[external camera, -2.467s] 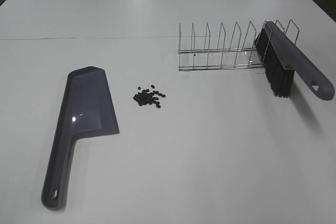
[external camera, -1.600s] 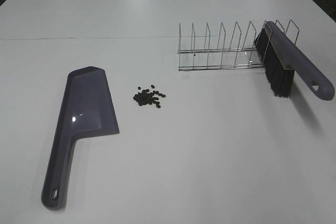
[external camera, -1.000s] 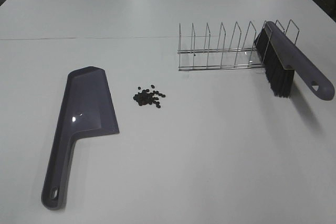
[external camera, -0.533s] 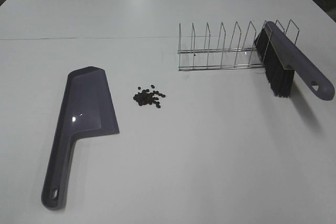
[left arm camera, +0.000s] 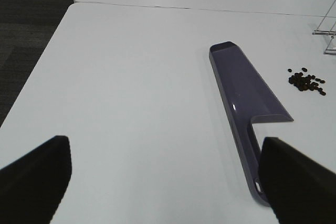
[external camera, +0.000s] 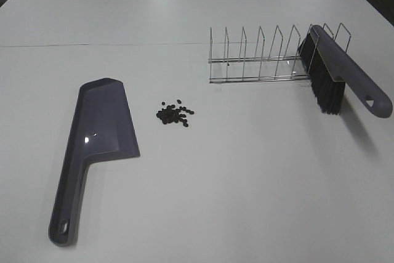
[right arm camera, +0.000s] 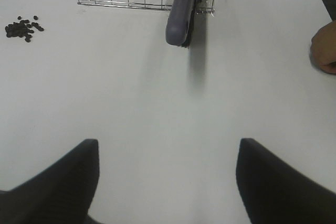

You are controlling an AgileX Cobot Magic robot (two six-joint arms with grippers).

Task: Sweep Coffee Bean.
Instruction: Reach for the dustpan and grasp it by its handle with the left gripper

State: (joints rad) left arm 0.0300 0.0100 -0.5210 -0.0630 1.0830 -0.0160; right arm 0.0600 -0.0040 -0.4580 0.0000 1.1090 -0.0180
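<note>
A small pile of dark coffee beans (external camera: 174,114) lies on the white table; it also shows in the left wrist view (left arm camera: 305,81) and the right wrist view (right arm camera: 23,28). A purple dustpan (external camera: 95,146) lies flat to the left of the beans, handle toward the front; it shows in the left wrist view (left arm camera: 247,95). A purple brush with black bristles (external camera: 335,72) leans in the wire rack (external camera: 265,60) at the back right; its handle end shows in the right wrist view (right arm camera: 181,11). My left gripper (left arm camera: 165,179) and right gripper (right arm camera: 167,182) are open and empty, well back from these things.
The table's left edge and dark floor show in the left wrist view (left arm camera: 31,40). A person's hand (right arm camera: 324,51) rests at the table's right edge in the right wrist view. A seam runs across the table behind the rack (external camera: 92,45).
</note>
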